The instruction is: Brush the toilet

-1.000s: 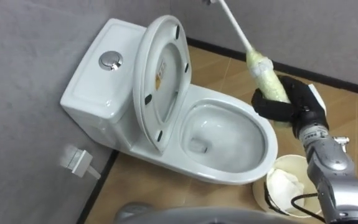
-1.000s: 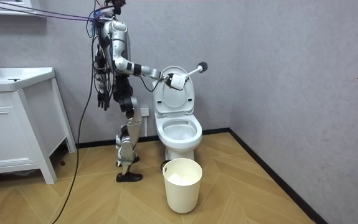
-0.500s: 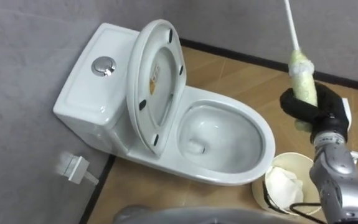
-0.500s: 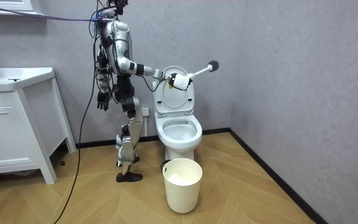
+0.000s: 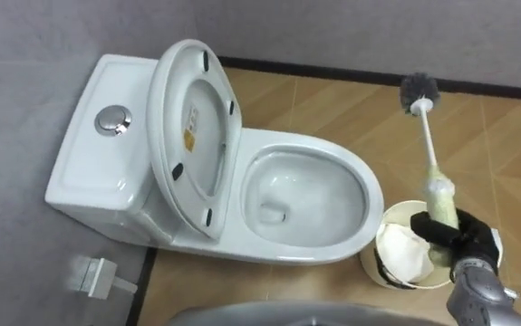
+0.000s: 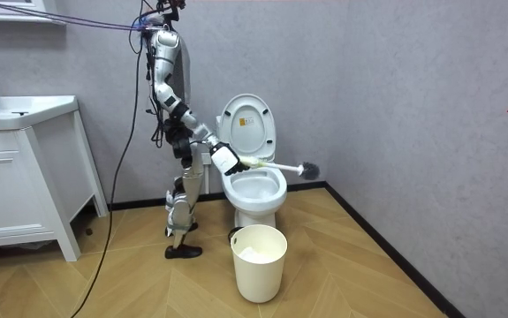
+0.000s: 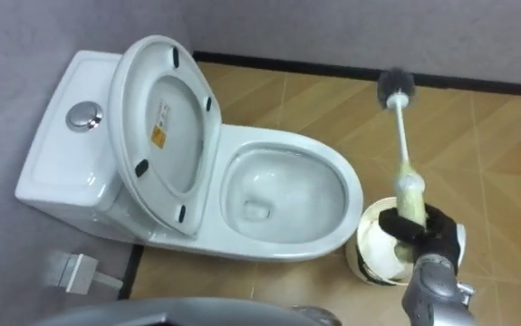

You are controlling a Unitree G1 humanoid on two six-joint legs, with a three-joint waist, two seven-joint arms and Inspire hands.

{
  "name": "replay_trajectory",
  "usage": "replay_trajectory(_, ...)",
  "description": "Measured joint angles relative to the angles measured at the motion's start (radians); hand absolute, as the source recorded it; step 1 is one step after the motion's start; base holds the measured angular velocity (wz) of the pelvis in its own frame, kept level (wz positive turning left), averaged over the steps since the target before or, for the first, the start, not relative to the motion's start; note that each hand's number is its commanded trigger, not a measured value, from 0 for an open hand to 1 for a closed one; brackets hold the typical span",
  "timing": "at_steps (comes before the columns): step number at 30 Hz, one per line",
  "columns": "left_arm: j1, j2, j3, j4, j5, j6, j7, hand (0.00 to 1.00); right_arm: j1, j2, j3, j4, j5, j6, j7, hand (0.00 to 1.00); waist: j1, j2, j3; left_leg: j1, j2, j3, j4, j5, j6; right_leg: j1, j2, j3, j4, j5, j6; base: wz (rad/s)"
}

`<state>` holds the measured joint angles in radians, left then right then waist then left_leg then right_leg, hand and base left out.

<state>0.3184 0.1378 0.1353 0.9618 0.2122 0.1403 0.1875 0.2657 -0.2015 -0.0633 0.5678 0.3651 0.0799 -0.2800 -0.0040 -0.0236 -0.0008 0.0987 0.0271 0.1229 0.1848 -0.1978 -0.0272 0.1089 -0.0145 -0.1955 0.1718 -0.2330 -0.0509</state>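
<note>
Your right hand point(image 5: 455, 237) has its fingers curled tight round the yellowish grip of the toilet brush point(image 5: 440, 197), just above the white bin point(image 5: 375, 263). The shaft slants away from you, and the dark bristle head hangs over the wooden floor, clear of the toilet point(image 5: 283, 145) bowl. Seat and lid stand raised against the tank. You stand beside the toilet, on the room view's left.

Silver-grey humanoid: metallic torso and arms linked by black joints, dark cables hanging down its side, a black right hand point(image 5: 460, 241) on a rounded, brushed-metal forearm.
</note>
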Motion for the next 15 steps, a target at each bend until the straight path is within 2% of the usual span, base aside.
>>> replay_trajectory(2,0.001,-0.002,0.0,0.0,0.0,0.0,-0.003,0.0,0.001,0.009,0.0,0.055,0.002,-0.001,0.022,1.0,-0.003,0.0,0.0003,0.015,0.002,0.015,-0.001,-0.001,-0.001,0.011,0.0,0.005,0.0,0.0,0.0,-0.17)
replay_trajectory(8,0.0,-0.007,0.0,0.002,0.037,-0.001,-0.004,0.0,-0.005,0.017,0.0,0.225,0.085,-0.004,0.065,1.0,-0.016,0.002,0.0009,0.034,0.004,0.016,-0.018,-0.004,-0.005,0.022,0.003,0.003,-0.001,0.0,0.0,0.0)
replay_trajectory(9,0.0,-0.007,0.0,0.002,0.044,-0.001,-0.004,0.0,-0.008,0.019,0.0,0.254,0.104,-0.003,0.068,0.74,-0.016,0.005,0.0019,0.032,0.006,0.016,-0.018,-0.009,-0.003,0.021,0.005,0.003,-0.001,0.0,0.0,0.0)
replay_trajectory(10,0.0,-0.007,0.0,0.002,0.048,0.0,-0.004,0.0,-0.008,0.02,0.0,0.265,0.108,-0.003,0.072,0.16,-0.016,0.006,0.002,0.031,0.007,0.016,-0.018,-0.012,-0.003,0.019,0.006,0.003,-0.002,0.0,0.0,0.0)
replay_trajectory(11,0.0,-0.007,0.0,0.002,0.063,0.001,-0.004,0.0,-0.009,0.021,-0.001,0.289,0.11,-0.003,0.076,0.0,-0.017,0.008,0.0023,0.03,0.008,0.016,-0.018,-0.015,-0.002,0.018,0.007,0.004,-0.003,0.0,0.0,0.0)
replay_trajectory(15,-0.006,-0.007,-0.001,0.002,0.066,0.004,-0.004,0.0,-0.014,0.031,-0.001,0.353,0.122,-0.002,0.089,0.0,-0.018,0.018,0.0043,0.033,0.007,0.022,-0.017,-0.015,-0.002,0.013,0.006,0.012,-0.004,0.001,0.003,-0.03)
